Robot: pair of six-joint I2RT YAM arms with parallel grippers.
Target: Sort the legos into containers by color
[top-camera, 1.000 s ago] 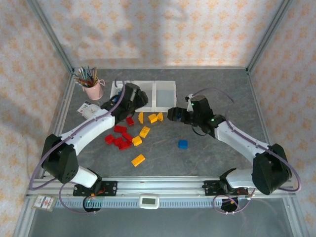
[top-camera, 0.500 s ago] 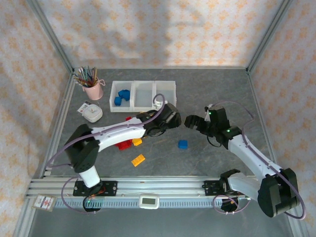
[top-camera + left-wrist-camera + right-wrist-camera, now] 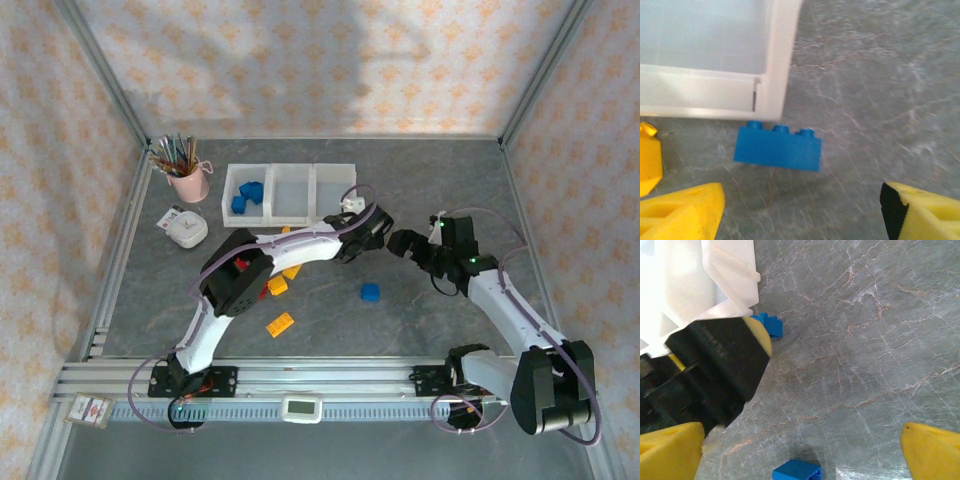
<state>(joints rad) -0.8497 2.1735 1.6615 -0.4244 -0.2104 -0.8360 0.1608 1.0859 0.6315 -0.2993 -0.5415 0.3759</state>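
Left arm is stretched across the bench (image 3: 450, 180) toward the right-hand end of the bins (image 3: 290, 192). The left pincer (image 3: 801, 212) hangs there with its yellow fingertips (image 3: 687, 210) spread wide and nothing between them. Just ahead of it, a blue brick (image 3: 778, 148) lies on the bench, tight by the outer corner of the end bin. Off to its left, a yellow brick (image 3: 649, 160) sits at the edge of the left wrist view.

Right pincer (image 3: 802, 452) faces the left one from close by, its jaws just as wide and gripping nothing. In the right wrist view the other arm's black finger crowds the left side.

A second blue brick (image 3: 370, 292) lies alone on open bench nearer the arm bases, close to both pincers but touched by neither.

The left-hand bin holds blue bricks (image 3: 246, 196). Red bricks (image 3: 241, 264) peek out beside the left arm, partly hidden by it. One orange brick (image 3: 280, 324) sits apart in front of them. A pink cup (image 3: 188, 183) of pencils stands left of the bins.
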